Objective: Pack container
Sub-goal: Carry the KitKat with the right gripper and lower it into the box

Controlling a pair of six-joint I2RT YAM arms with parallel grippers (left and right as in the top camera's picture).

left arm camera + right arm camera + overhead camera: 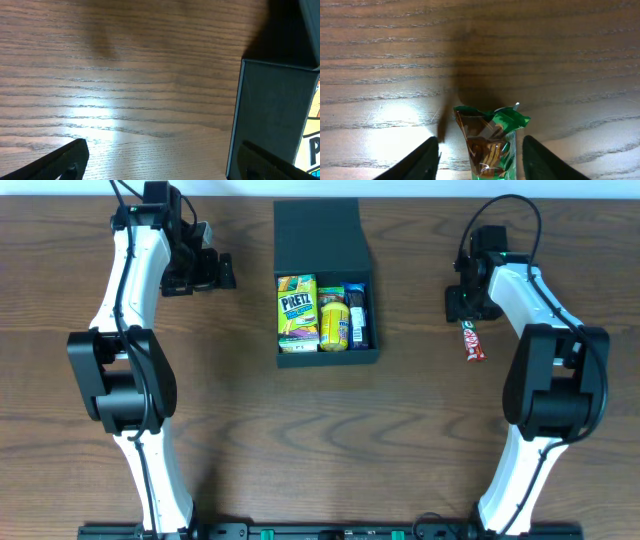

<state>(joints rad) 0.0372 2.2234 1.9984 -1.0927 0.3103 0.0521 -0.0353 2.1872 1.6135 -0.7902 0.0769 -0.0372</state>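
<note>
Grained wood table [420,440], matt cardboard container [320,235], glossy, probably plastic packet [487,145]

Overhead, the brand name "PRETZ" stands in bold capitals on the yellow-and-green snack box [296,311] at the 9 o'clock side of the open container [330,358]. The left wrist view catches only a single "P" from that box, at the picture's 4 o'clock edge. Print on the yellow packet [334,322], the blue packet [357,315] and the red wrapper [471,342], at 3 o'clock from the container, is too small to read.
</note>
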